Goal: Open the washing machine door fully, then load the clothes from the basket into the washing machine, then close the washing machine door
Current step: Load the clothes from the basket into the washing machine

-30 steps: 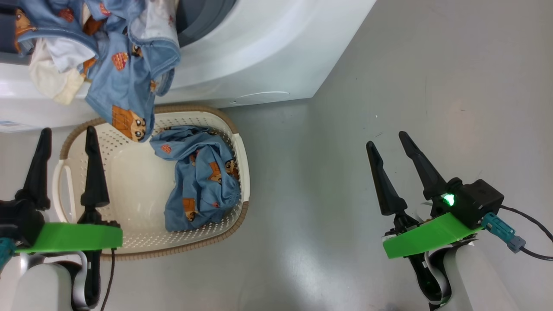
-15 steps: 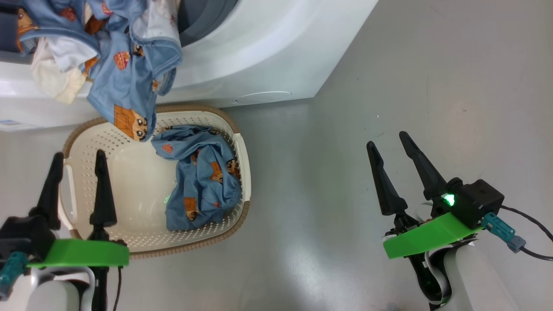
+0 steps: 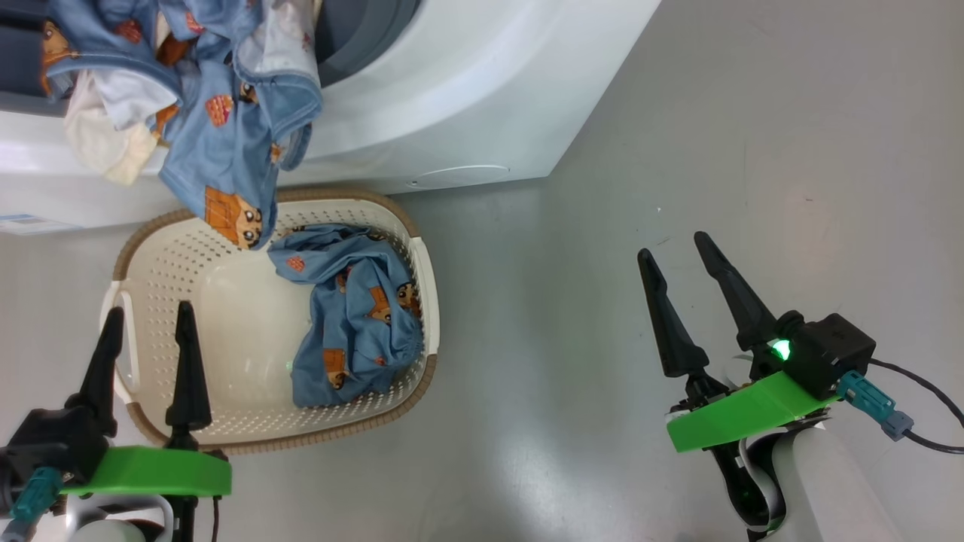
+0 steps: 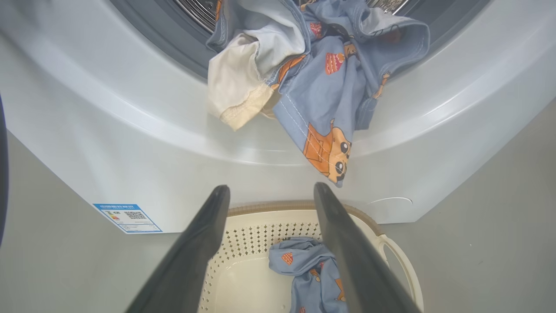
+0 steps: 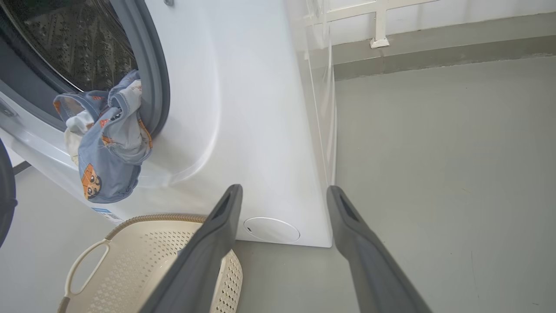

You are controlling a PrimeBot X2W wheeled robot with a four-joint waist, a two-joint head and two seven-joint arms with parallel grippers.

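Head view, L to R: left gripper (image 3: 149, 307) is hovering at lower left, fingers spread wide apart and pointing up-frame over the near-left end of the basket (image 3: 424, 286), gripping nothing. Blue label sticker (image 3: 22, 223) is showing at far left, low on the front of the washing machine (image 3: 467, 90).

Basket is sitting on the grey floor (image 3: 753, 150), its far rim just beside the machine's base, below the opening. Its left half is lying bare; one blue bear-print garment (image 3: 354, 316) is lying crumpled against the right wall.

Above it, clothes (image 3: 218, 128) are spilling out of the machine's mouth and hanging down the white front, w/ the lowest bear-print corner dangling over the basket's far rim. Can't tell if it's touching the rim. Cream-white piece (image 4: 236, 87) is hanging on the left side of that bunch.

In left wrist view, the open fingers are framing the basket's far end, hanging clothes above them.

In right wrist view, grey gasket (image 5: 152, 65) is ringing the opening and the perforated drum (image 5: 74, 43) is showing dark behind it; clothes are draping over the lower lip.

Round cap (image 3: 458, 177) is sitting low on the machine front, near its right corner.

Right gripper (image 3: 672, 244) is hovering over bare floor, well apart from basket and machine, fingers splayed wide, holding nothing. Green light (image 3: 782, 348) is glowing on its wrist.
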